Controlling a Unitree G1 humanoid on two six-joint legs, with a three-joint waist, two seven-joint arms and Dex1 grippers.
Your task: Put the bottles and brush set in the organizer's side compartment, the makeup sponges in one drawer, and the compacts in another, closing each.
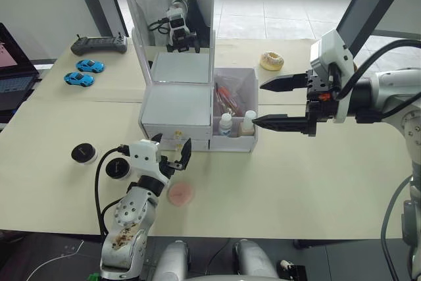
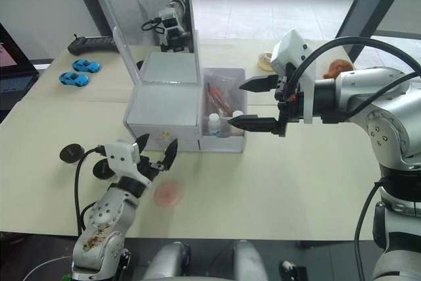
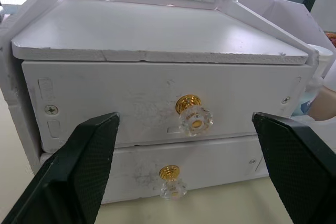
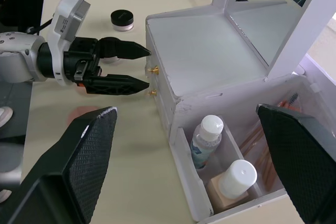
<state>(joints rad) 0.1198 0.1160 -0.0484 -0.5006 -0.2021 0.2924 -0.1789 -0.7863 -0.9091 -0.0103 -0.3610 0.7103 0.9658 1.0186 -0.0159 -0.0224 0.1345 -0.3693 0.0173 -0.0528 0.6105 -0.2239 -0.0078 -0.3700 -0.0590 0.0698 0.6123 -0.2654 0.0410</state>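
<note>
The white organizer [image 1: 176, 106] stands mid-table with its mirror [image 1: 170, 31] upright and both drawers shut, showing gold knobs [image 3: 193, 117]. Its side compartment [image 1: 253, 139] holds the brush set [image 1: 227, 97], the slim clear bottle [image 1: 225, 124] and the peach bottle [image 1: 248, 123]. My left gripper [image 1: 172, 143] is open, level with the drawer fronts and just short of the knobs. The right gripper [image 1: 258, 103] hangs open beside the side compartment, holding nothing. One pink makeup sponge [image 1: 180, 193] lies on the table by my left gripper. Two black-topped compacts [image 1: 83, 153] [image 1: 118, 169] sit to its left.
A black controller [image 1: 99, 45] and two blue toy cars [image 1: 83, 72] lie at the back left, with a laptop [image 1: 13, 64] at the left edge. A doughnut [image 1: 271, 61] sits behind the right gripper. A cable [image 1: 102, 182] runs along my left arm.
</note>
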